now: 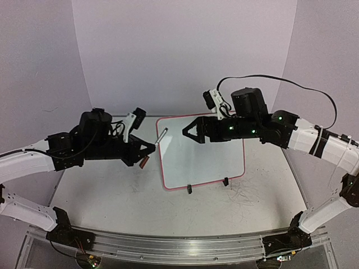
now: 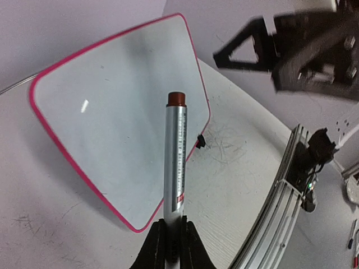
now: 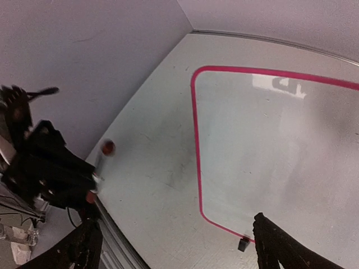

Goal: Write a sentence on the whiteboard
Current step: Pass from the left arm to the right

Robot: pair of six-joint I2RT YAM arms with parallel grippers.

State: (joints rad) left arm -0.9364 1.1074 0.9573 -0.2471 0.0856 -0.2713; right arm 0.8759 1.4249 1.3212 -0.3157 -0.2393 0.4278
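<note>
The left tool (image 1: 148, 152) is clenched on a silver-barrelled marker (image 1: 161, 137), gripped low on its barrel. The reddish-brown end (image 2: 176, 98) points away from the fingers (image 2: 154, 242). The whiteboard (image 1: 207, 157) lies just ahead of and to the right of this tool. Seen from above, the marker's far end reaches the board's pink frame (image 1: 159, 147) near the far left corner. From the left wrist the marker appears to hang over the white surface (image 2: 112, 112); I cannot tell whether it touches. The right tool (image 1: 188, 133) hovers over the far part of the board, jaws spread wide and gripping nothing, and the glossy face lies beneath and ahead of it (image 3: 269, 140). The two tools face each other across the board's far left corner, near but apart, and nothing lies between the marker and the board. The board rests on the scuffed tabletop (image 1: 112, 196) with two small black clip feet (image 1: 189, 189) on its near edge. Faint scribble marks (image 1: 247, 196) mark the tabletop by the board's near right corner. A metal rail (image 1: 168, 246) runs along the near edge of the tabletop, behind both tools.
</note>
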